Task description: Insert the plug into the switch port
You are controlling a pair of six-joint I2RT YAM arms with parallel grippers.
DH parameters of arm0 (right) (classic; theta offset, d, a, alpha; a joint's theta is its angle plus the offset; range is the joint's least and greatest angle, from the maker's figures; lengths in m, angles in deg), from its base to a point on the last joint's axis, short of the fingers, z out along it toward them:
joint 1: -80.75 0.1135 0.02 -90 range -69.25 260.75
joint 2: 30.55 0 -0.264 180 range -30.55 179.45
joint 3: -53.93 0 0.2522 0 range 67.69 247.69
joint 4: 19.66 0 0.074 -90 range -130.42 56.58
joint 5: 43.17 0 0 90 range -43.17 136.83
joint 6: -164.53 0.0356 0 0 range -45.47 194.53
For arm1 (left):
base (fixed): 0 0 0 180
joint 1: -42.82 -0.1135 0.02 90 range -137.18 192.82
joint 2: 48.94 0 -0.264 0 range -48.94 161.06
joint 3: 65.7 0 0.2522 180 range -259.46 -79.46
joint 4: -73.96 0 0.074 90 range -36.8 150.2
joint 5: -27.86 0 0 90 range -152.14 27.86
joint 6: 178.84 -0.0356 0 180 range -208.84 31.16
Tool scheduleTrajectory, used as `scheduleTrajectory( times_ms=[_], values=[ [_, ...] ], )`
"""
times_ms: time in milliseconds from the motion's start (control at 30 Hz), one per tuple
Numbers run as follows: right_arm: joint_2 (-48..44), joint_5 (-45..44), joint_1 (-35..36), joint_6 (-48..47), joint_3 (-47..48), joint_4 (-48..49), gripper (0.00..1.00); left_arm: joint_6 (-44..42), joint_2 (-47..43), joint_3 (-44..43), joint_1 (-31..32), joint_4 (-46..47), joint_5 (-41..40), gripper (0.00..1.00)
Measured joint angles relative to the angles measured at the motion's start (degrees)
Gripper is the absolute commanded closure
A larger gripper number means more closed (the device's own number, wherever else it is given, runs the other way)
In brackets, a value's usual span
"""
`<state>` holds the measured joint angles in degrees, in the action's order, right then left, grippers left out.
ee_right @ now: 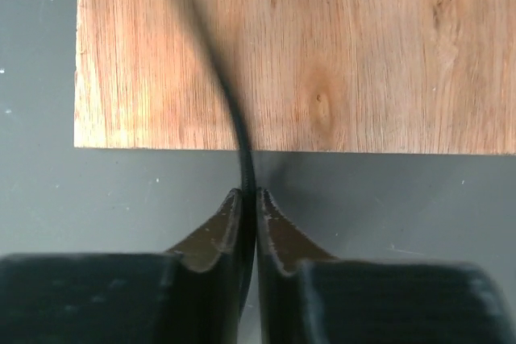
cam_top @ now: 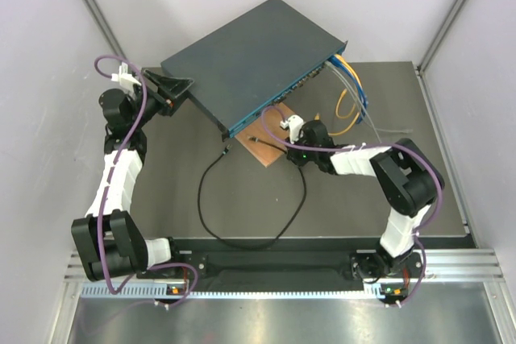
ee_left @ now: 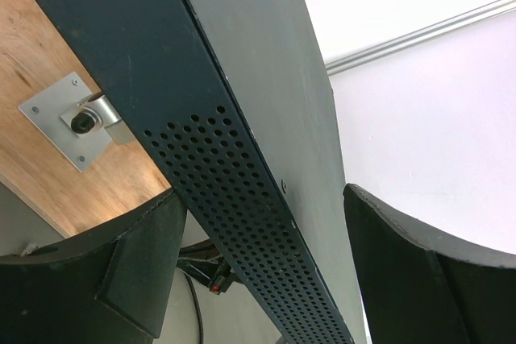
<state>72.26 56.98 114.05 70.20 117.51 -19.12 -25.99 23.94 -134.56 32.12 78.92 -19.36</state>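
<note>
Switch (cam_top: 250, 62): large flat dark box held skewed well above the table on a stand, teal front face turned toward the right arm, its near part over the wooden board (ee_right: 363, 54), which seems to be the base of that stand; yellow and blue cables (cam_top: 351, 94) already fill the far end of the face; left gripper (cam_top: 179, 90) sits at the switch's rear-left corner, fingers (ee_left: 121, 279) apart and straddling the perforated side wall, with a gap showing on the top side, so not clamped, probably there to brace the box against the push of insertion; right gripper (ee_right: 248, 199) pinched together on the black cable (cam_top: 205, 215) just off the board's edge, gripped a little back from the tip so the end stays free to aim; switch port (cam_top: 298, 82): one of the dark row, which one I cannot tell; plug (cam_top: 255, 142) lies over the board, near the face's near end, not yet seated.
</note>
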Motion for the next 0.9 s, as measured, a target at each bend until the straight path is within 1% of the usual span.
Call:
scheduleTrajectory(
  times_ms=[33,167,300,333,367,400,500,700,833,900],
  values=[
    [0.02,-0.04,0.0,-0.28,0.26,-0.5,1.0,-0.02,0.0,-0.02,0.0,-0.07,0.02,0.18],
    [-0.44,0.5,-0.02,-1.14,0.33,-1.95,1.0,-0.04,0.0,-0.11,0.0,-0.31,0.02,0.18],
    [-3.65,3.13,-0.37,-1.68,-0.37,-6.14,1.0,-0.26,0.0,-0.22,-0.04,-0.35,0.46,0.17],
    [-5.27,4.02,-0.55,-1.9,-0.85,-7.34,1.0,-0.55,0.0,-0.31,-0.04,-0.39,0.72,0.16],
    [-9.03,5.97,-0.96,-2.23,-1.79,-9.07,1.0,-1.11,0.0,-0.42,-0.04,-0.46,1.03,0.16],
    [-10.6,7.06,-1.4,-2.93,-1.84,-9.94,1.0,-1.51,0.0,-0.5,-0.04,-0.57,1.31,0.11],
    [-18.01,11.89,-4.39,-6.38,-2.14,-15.52,1.0,-2.95,0.0,-1.75,-0.04,-1.99,2.36,0.07],
    [-31.17,18.71,-12.11,-16.9,-1.64,-28.04,1.0,-6.19,0.0,-3.82,-0.04,-5.73,3.52,0.06],
    [-37.92,21.46,-15.61,-25.27,-1.14,-36.98,1.0,-8.66,0.0,-5.22,-0.04,-8.44,4.31,0.05],
    [-41.16,22.29,-16.65,-28.41,-1.05,-39.34,1.0,-9.88,0.0,-5.9,-0.04,-9.77,4.42,0.04]
  ],
)
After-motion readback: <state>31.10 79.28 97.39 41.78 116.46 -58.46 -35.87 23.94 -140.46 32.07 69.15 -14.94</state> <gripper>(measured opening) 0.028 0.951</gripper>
